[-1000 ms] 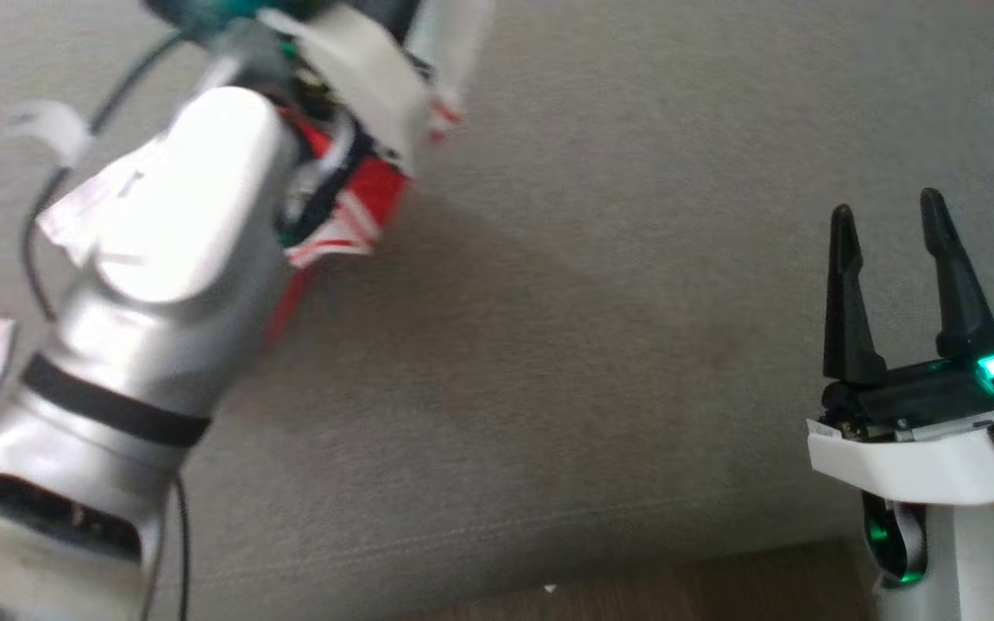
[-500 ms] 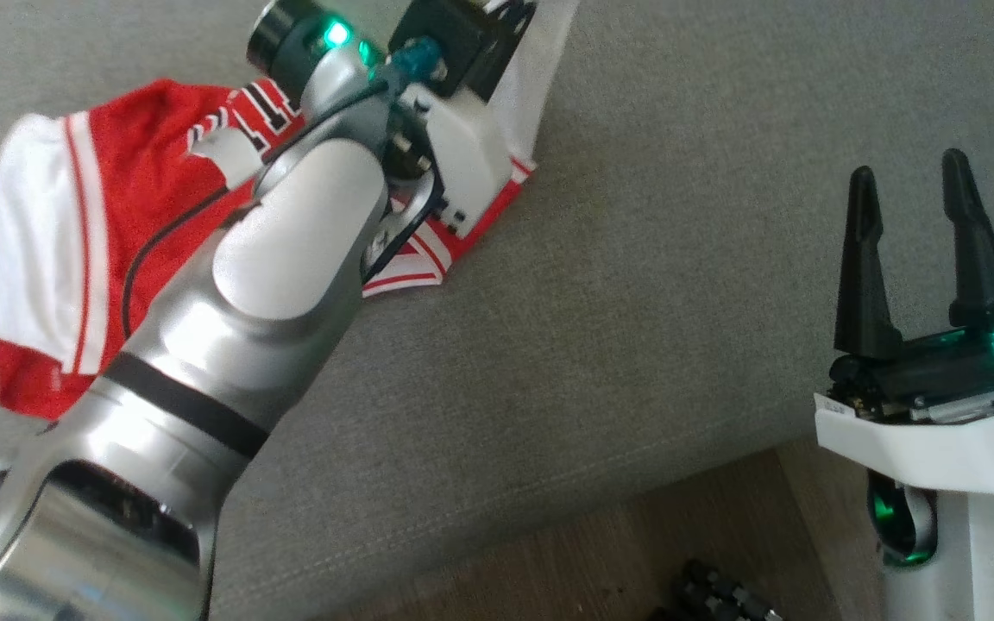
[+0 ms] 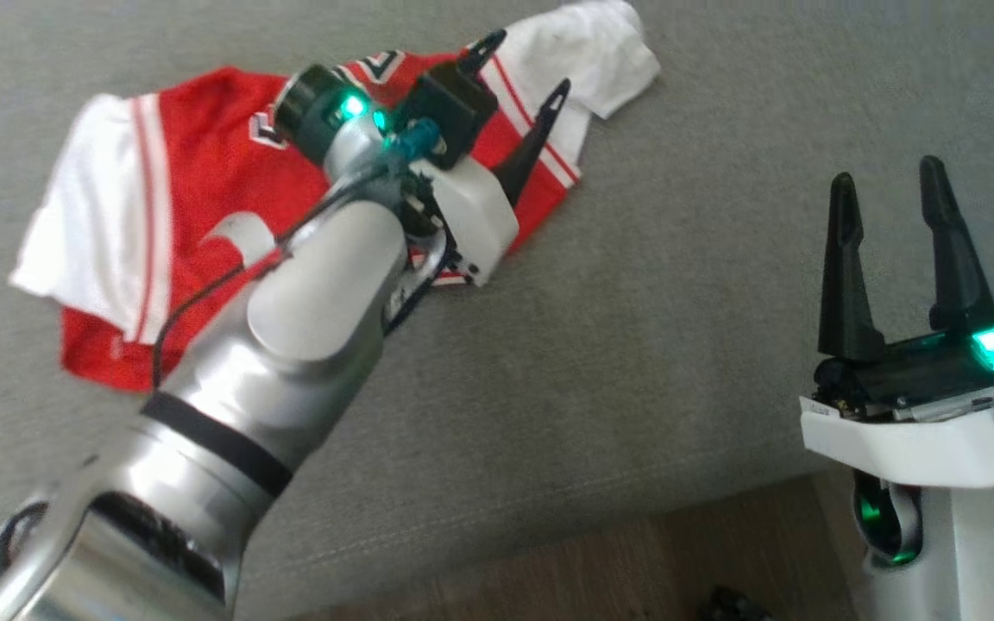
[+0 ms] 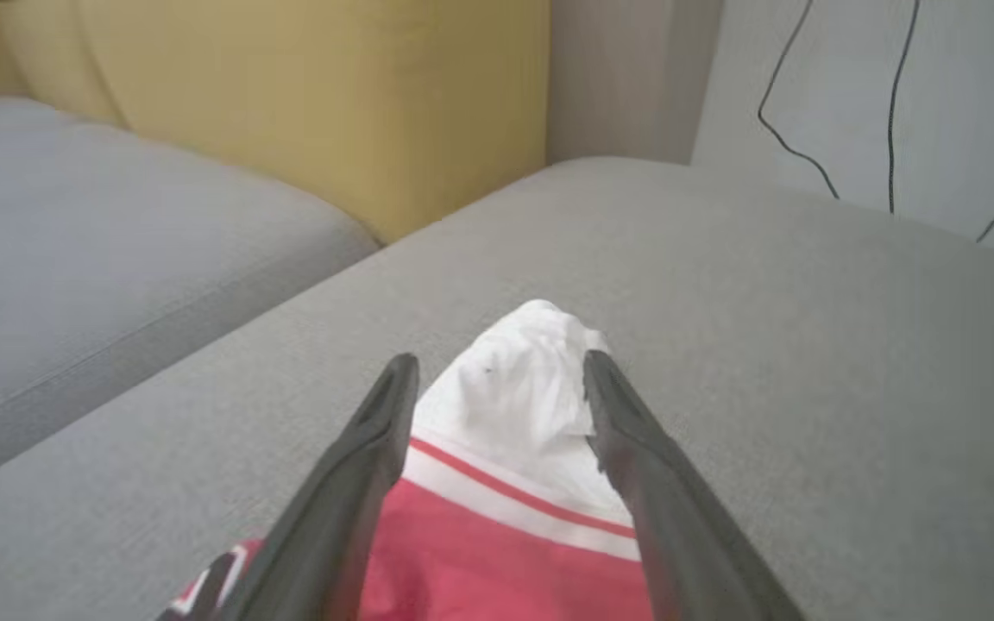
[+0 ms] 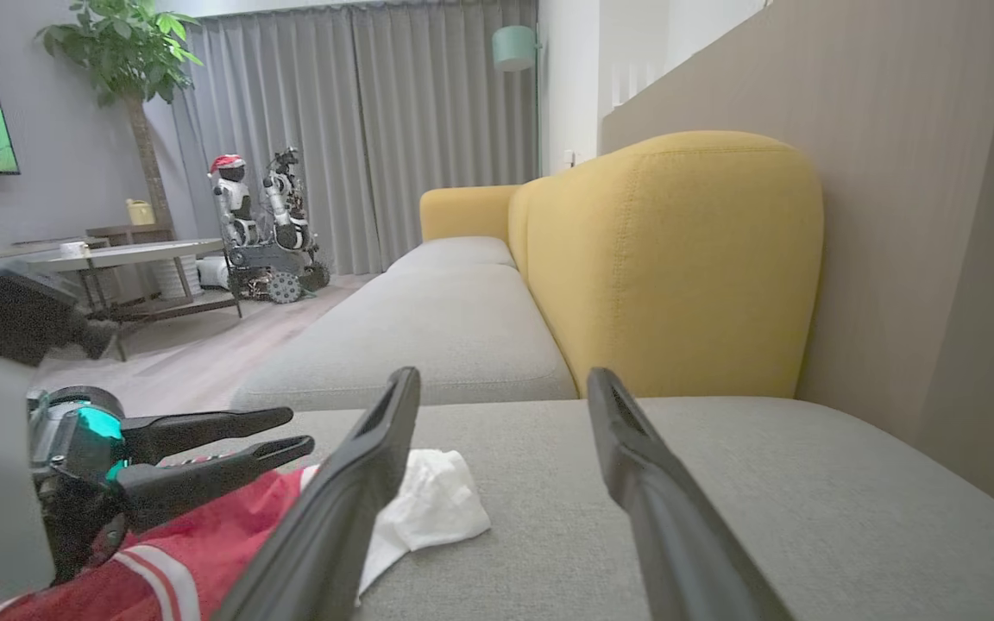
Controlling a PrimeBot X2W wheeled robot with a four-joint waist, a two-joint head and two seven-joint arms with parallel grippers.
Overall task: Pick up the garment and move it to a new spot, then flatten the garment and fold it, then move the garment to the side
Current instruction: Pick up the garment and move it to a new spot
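Lying rumpled on grey cushion (image 3: 635, 345), upper left of head view: red-and-white garment (image 3: 204, 172). Left gripper (image 3: 520, 71) over its white end, jaws spread, empty. Right gripper (image 3: 887, 177) lower right, jaws apart, holding nothing.

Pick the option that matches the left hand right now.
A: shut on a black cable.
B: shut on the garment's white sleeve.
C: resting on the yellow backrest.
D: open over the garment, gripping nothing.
D: in the left wrist view the left hand has its two fingers spread apart over the red and white garment, which lies on the grey cushion with nothing pinched between them.
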